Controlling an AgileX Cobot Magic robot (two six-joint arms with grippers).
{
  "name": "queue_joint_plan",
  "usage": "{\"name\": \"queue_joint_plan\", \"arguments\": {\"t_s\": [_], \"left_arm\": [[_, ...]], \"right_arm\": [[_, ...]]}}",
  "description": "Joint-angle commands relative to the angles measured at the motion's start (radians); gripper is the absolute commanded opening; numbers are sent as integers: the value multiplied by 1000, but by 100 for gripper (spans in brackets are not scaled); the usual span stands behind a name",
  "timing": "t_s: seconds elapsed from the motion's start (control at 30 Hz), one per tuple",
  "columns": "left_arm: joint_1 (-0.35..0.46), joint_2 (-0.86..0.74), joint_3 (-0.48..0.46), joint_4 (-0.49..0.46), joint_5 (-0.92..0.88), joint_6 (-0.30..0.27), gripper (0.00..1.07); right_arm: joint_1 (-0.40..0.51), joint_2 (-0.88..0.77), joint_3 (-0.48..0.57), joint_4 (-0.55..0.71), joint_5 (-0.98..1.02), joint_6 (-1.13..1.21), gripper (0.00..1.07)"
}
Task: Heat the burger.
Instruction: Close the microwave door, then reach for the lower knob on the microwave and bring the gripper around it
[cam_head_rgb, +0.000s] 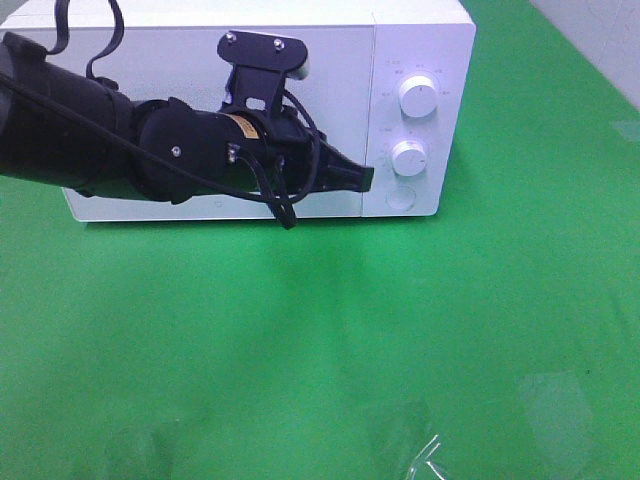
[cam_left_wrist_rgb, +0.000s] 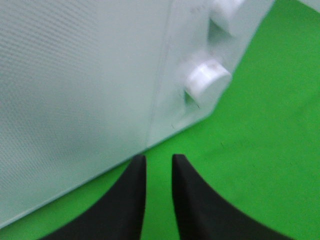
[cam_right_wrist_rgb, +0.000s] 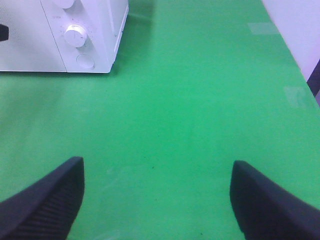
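White microwave (cam_head_rgb: 345, 70) shut | left jaws narrowly apart, empty | right jaws wide, empty

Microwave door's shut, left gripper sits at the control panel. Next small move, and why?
Probably open the left gripper wider and ease it onto the lower knob. The microwave door looks closed, no burger is in view, and the jaws stand barely parted just short of that knob, too narrow to fit round it.

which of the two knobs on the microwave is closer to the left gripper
The lower knob, right beside the left gripper; the upper knob sits higher up, farther from it.
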Motion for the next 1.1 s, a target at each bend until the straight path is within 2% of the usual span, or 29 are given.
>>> {"name": "queue_joint_plan", "arguments": {"t_s": [0.03, 0.07, 0.1, 0.13, 0.17, 0.2, 0.3, 0.33, 0.43, 0.5, 0.73, 0.8, 0.83, 0.87, 0.9, 0.93, 0.97, 1.03, 1.07, 1.1], "left_arm": [[-15, -43, -6, -10, 242, -10, 65], [-15, -60, -6, -17, 340, -35, 89], [-15, -60, -6, -17, 340, -35, 89], [-15, -80, -6, -16, 449, -46, 102], [-15, -80, -6, -16, 449, -46, 102], [-15, -98, -6, -16, 554, -46, 100], [-15, -108, -6, -15, 603, -46, 100], [-15, -125, -6, -15, 686, -46, 100], [-15, -150, -6, -11, 757, -46, 100], [-10, -197, -6, 19, 892, -47, 100], [14, -271, -6, 45, 1021, -67, 100], [72, -310, -6, 46, 1092, -70, 100], [72, -310, -6, 46, 1092, -70, 100], [130, -338, -6, 46, 1129, -68, 100], [130, -338, -6, 46, 1129, -68, 100], [195, -370, -6, 50, 1167, -67, 100], [195, -370, -6, 50, 1167, -67, 100], [295, -423, -6, 64, 1222, -65, 100], [295, -423, -6, 64, 1222, -65, 100], [365, -452, -6, 83, 1265, -65, 100]], "right_arm": [[-6, -24, 5, 1, -11, -8, 76], [-6, -24, 5, 1, -11, -8, 76], [-6, -24, 5, 1, -11, -8, 76], [-6, -24, 5, 1, -11, -8, 76], [-6, -24, 5, 1, -11, -8, 76], [-6, -24, 5, 1, -11, -8, 76], [-6, -24, 5, 1, -11, -8, 76], [-6, -24, 5, 1, -11, -8, 76], [-6, -24, 5, 1, -11, -8, 76], [-6, -24, 5, 1, -11, -8, 76], [-6, -24, 5, 1, -11, -8, 76], [-6, -24, 5, 1, -11, -8, 76], [-6, -24, 5, 1, -11, -8, 76], [-6, -24, 5, 1, -11, -8, 76], [-6, -24, 5, 1, -11, -8, 76], [-6, -24, 5, 1, -11, -8, 76], [-6, -24, 5, 1, -11, -8, 76], [-6, -24, 5, 1, -11, -8, 76], [-6, -24, 5, 1, -11, -8, 76], [-6, -24, 5, 1, -11, -8, 76]]}}
